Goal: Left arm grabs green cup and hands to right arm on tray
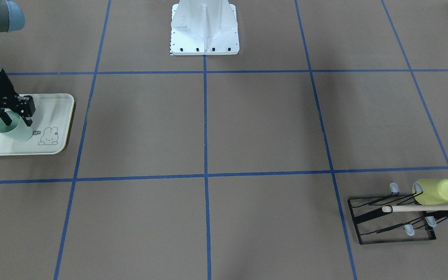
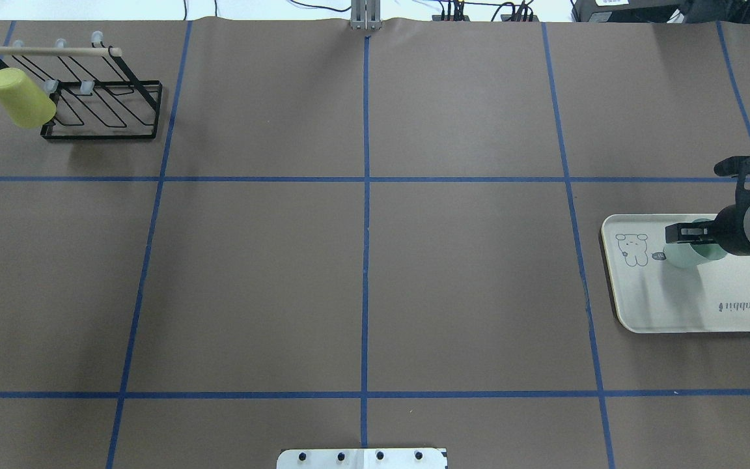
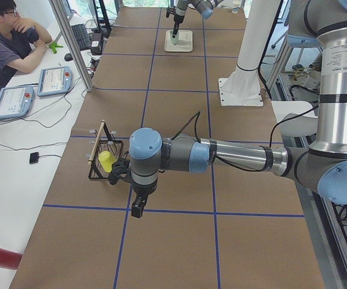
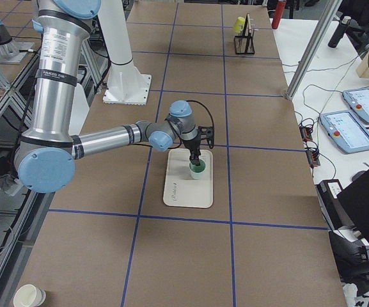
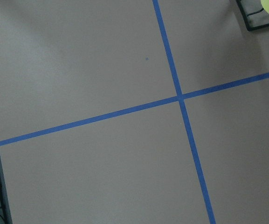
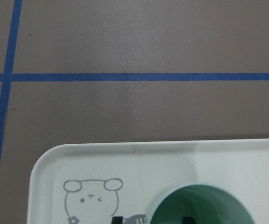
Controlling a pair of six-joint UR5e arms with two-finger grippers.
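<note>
The green cup (image 1: pixel 16 132) stands upright, mouth up, on the tray (image 1: pixel 53 105), just beside the little bunny drawing, so the task looks all but finished; the right arm (image 4: pixel 107 137) reaches over the tray with the right gripper (image 1: pixel 18 123) pointing down at the cup's rim; one finger sits inside the cup and the other outside it, with the wall between them; the right wrist view shows a gap on each side of that wall, so the gripper appears open and gripping nothing; the step in hand, as I judge it, is clearing the cup without disturbing it; a straight vertical lift suits best, since any sideways drift would catch the inner finger on the rim; the cup is light plastic and would probably tip or slide; the jaws should keep their present spread until both fingers are above the rim, and only then should the arm swing off across the worktop (image 1: pixel 150 128); the left arm (image 3: pixel 239 156) is well apart, high over the worktop near the black wire rack (image 2: pixel 101 111) that holds the yellow-green cup (image 2: pixel 20 99); the left gripper (image 3: pixel 137 209) shows only in the side view, so I cannot tell whether it is open or closed.
</note>
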